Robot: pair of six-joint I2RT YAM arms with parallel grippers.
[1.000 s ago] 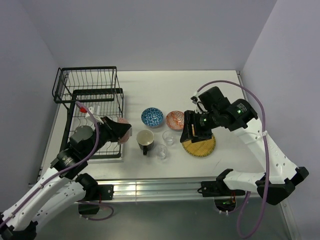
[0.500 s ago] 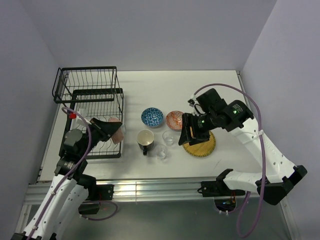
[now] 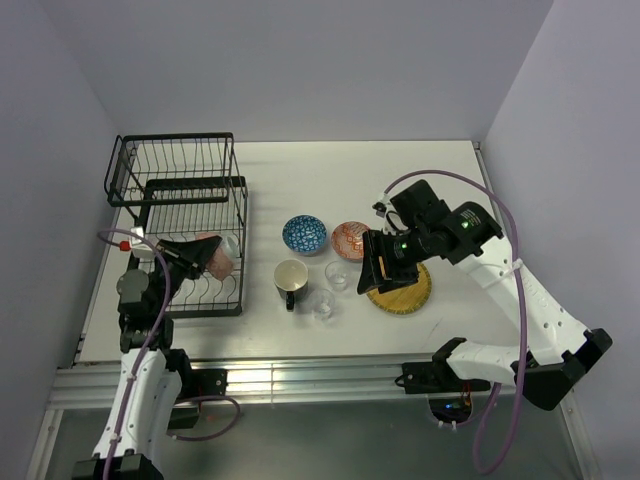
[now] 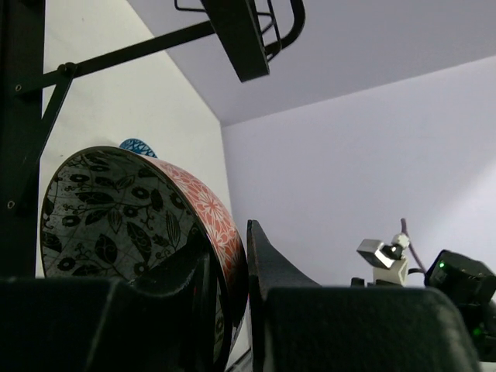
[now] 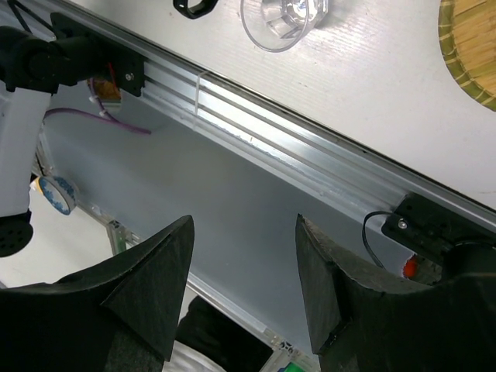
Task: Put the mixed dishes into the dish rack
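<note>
My left claw (image 3: 204, 256) pinches the rim of the leafy bowl (image 4: 116, 209). The bowl is tilted over the low part of the dish rack (image 3: 180, 172). My right claw (image 5: 244, 229) is spread wide by the yellow plate (image 3: 412, 292) on the surface (image 3: 330, 180).

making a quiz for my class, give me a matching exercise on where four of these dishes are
1 leaf-patterned bowl
2 yellow plate
3 dark mug
4 blue bowl

a left of the orange-red bowl
b clamped in the left jaws over the dish rack
c partly hidden by the right jaws from above
d between the rack and the clear glasses

Pairs: 1-b, 2-c, 3-d, 4-a
</note>
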